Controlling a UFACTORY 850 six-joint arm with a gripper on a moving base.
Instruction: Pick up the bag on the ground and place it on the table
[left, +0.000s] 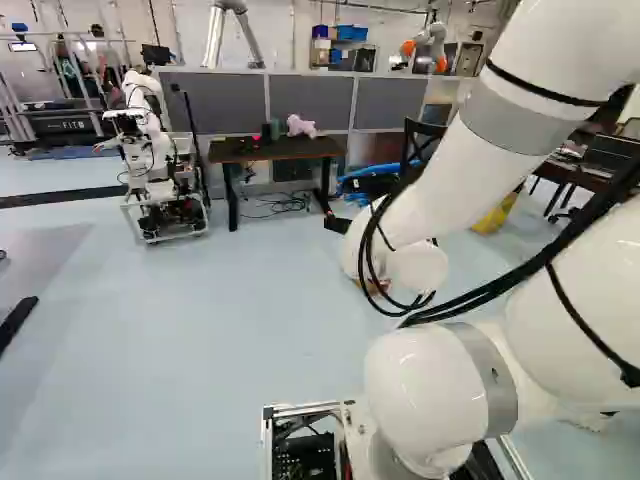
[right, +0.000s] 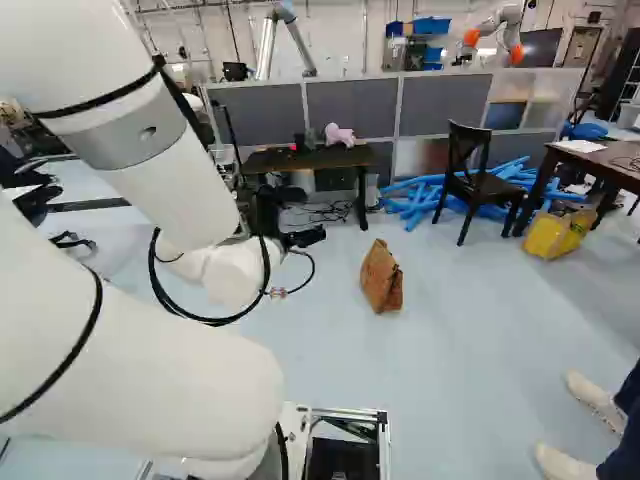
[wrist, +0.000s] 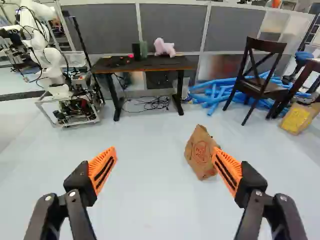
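The gripper (wrist: 164, 150) is spread wide, with nothing held between its orange pads (wrist: 102, 169). The brown paper bag (wrist: 200, 152) is seen on the floor (wrist: 142, 200), tilted to one side, ahead of the gripper and off centre, partly covered in the wrist view by the tip of the finger on the chair's side; no contact with it can be made out. The dark table (wrist: 145, 65), on which a pink plush toy (wrist: 164, 46) is set, stands beyond the bag against the grey partitions (wrist: 172, 25), and is probably the one meant. The step in hand is judged to be the approach, with grasp, lift and placing all to be done. For the next move, the gripper should be shifted toward the chair (wrist: 260, 87) until the bag is centred, then lowered and advanced so that the paper is straddled by both fingers before they are closed.
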